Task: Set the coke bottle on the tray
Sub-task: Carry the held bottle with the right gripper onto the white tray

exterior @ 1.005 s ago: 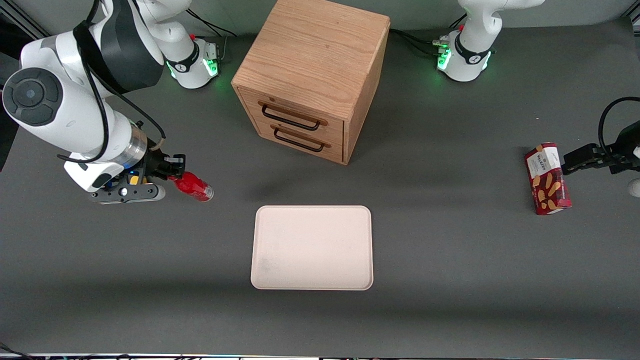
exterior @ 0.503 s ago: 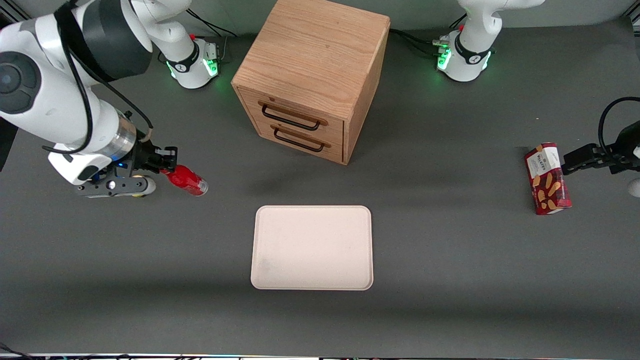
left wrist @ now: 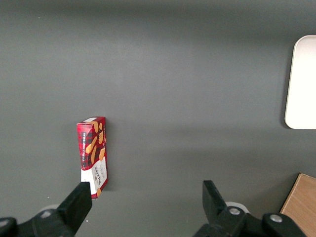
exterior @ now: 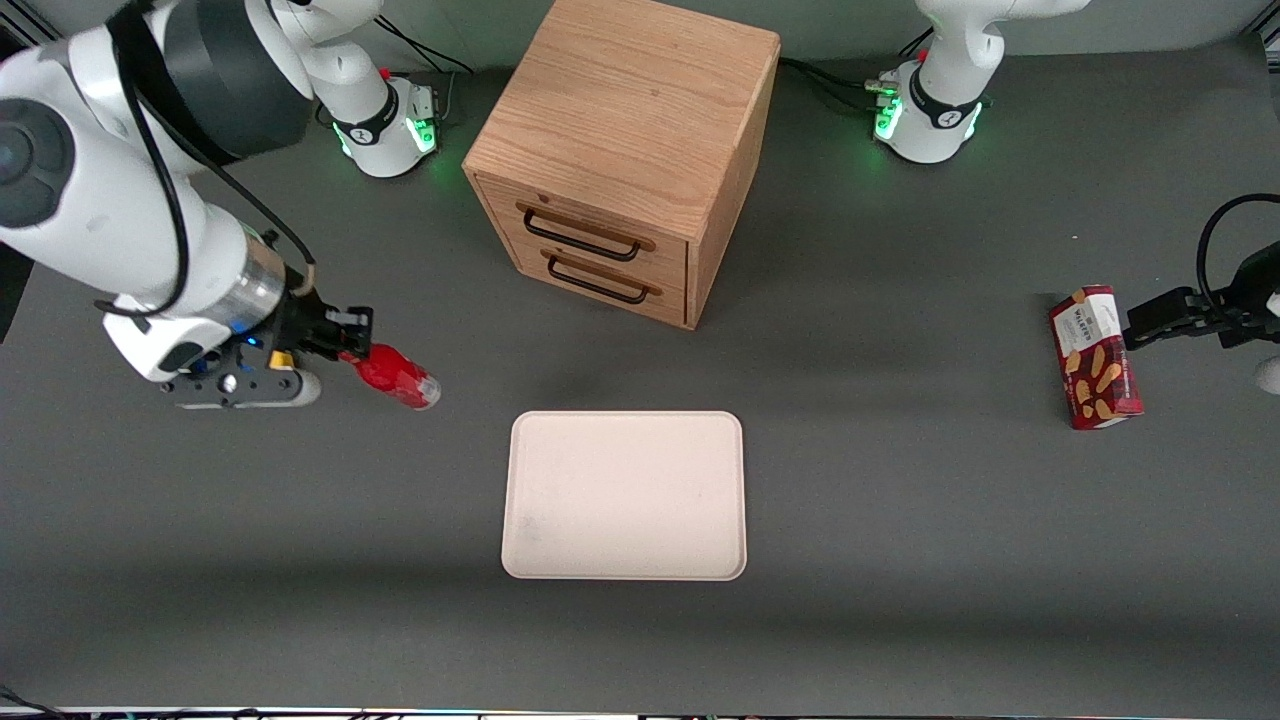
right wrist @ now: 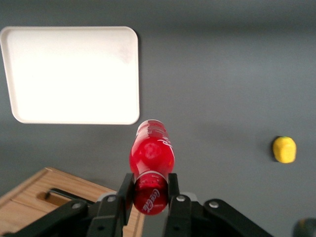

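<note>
Up front, one all-red coke bottle (exterior: 395,376) hangs tilted above the table toward the working arm's end, base aimed at the single cream tray (exterior: 625,495); the gripper (exterior: 340,343) clamps its cap end; at the wrist, one yellow lump (right wrist: 284,149) shows.

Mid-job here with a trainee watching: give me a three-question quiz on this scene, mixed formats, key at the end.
1. True or false: the coke bottle already lies on the tray.
2. Multiple choice: the gripper is A) open above the tray, B) shut on the coke bottle at the working arm's end of the table, C) shut on the snack box.
3. Fill in: in the right wrist view, the small item on the table apart from the bottle is a ____ lump.

Key: 1 false; 2 B; 3 yellow.
</note>
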